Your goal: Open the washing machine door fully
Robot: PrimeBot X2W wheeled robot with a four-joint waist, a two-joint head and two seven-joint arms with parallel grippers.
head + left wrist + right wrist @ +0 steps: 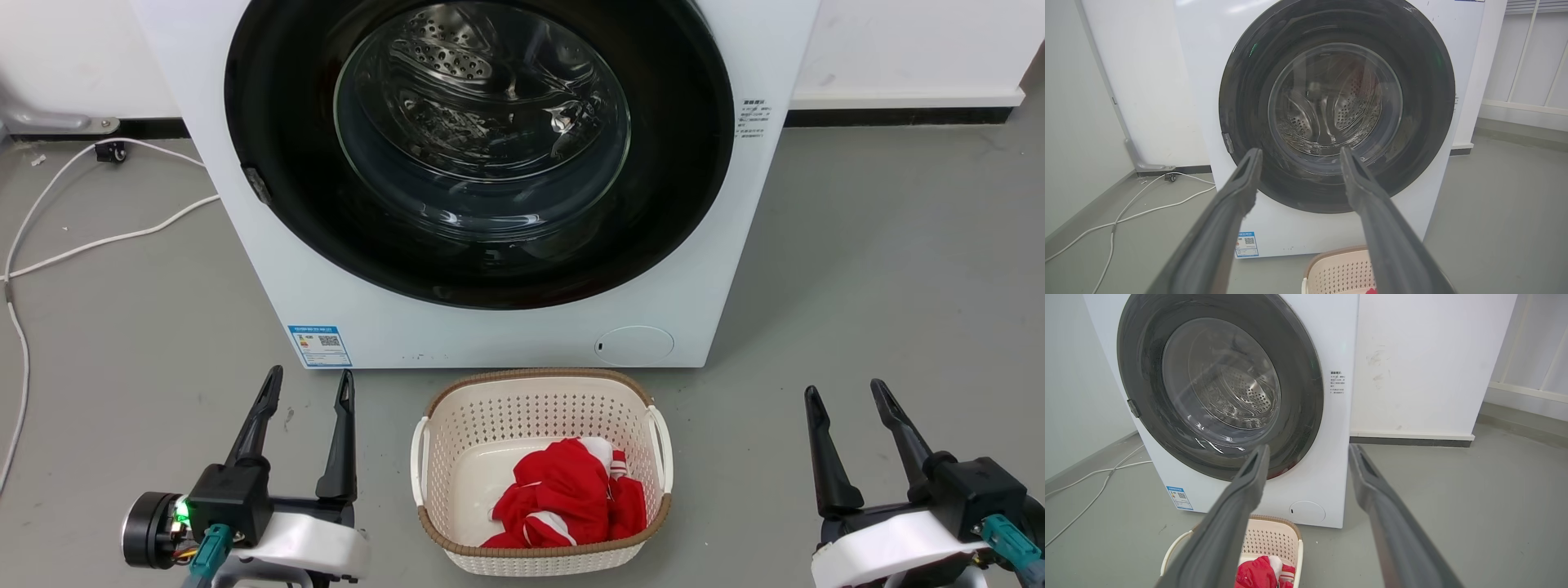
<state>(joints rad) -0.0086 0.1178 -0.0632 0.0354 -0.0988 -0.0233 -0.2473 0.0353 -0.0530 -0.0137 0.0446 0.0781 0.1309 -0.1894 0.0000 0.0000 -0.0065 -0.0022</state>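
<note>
The white washing machine stands straight ahead, also in the left wrist view and right wrist view. Its round glossy black washing machine door lies flush against the front, shut, with the steel drum visible through the glass window; a small latch tab sits on its left rim. The washing machine door faces both wrist cameras. My left gripper is open at lower left, well short of the machine. My right gripper is open at lower right, holding nothing.
A cream laundry basket with red and white clothes sits on the floor between my grippers, right before the machine. White cables trail over the grey floor at left. A white wall stands behind.
</note>
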